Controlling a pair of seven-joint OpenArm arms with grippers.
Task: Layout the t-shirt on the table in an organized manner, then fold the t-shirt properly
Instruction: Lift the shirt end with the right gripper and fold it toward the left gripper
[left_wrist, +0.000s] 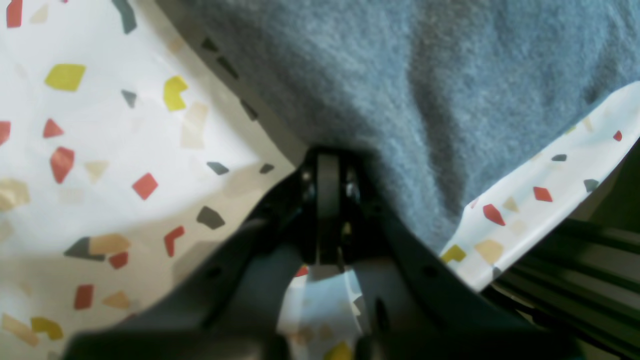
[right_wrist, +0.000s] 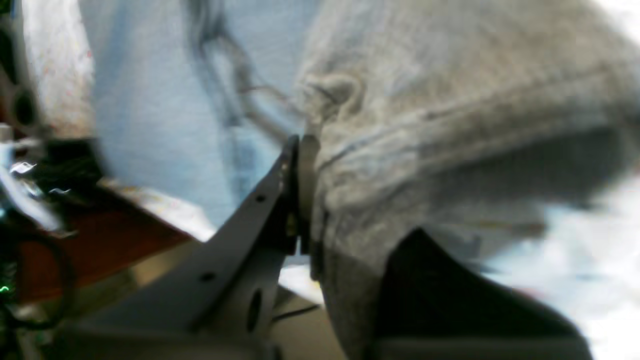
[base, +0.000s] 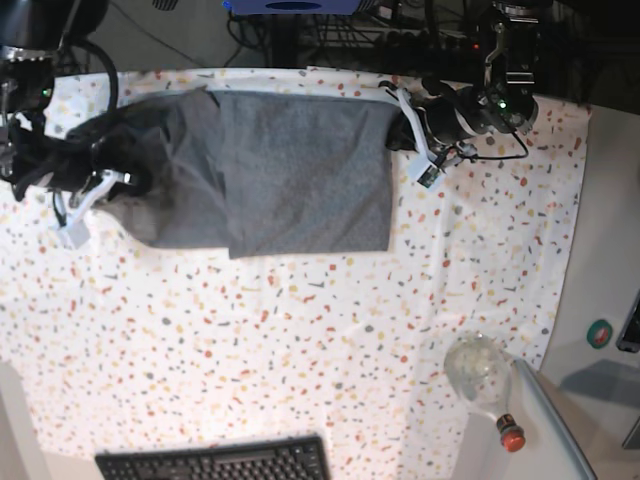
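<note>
The t-shirt lay on the far half of the speckled worktop, its long axis running side to side between the two arms. The left gripper had its jaws closed on one end of the fabric; the right gripper had its jaws clamped on a bunched hem at the opposite end.

A black keyboard lies at the near edge. To its right, 1 clear glass bottle with a red cap lies on its side. A round teal button sits on the grey side surface.
</note>
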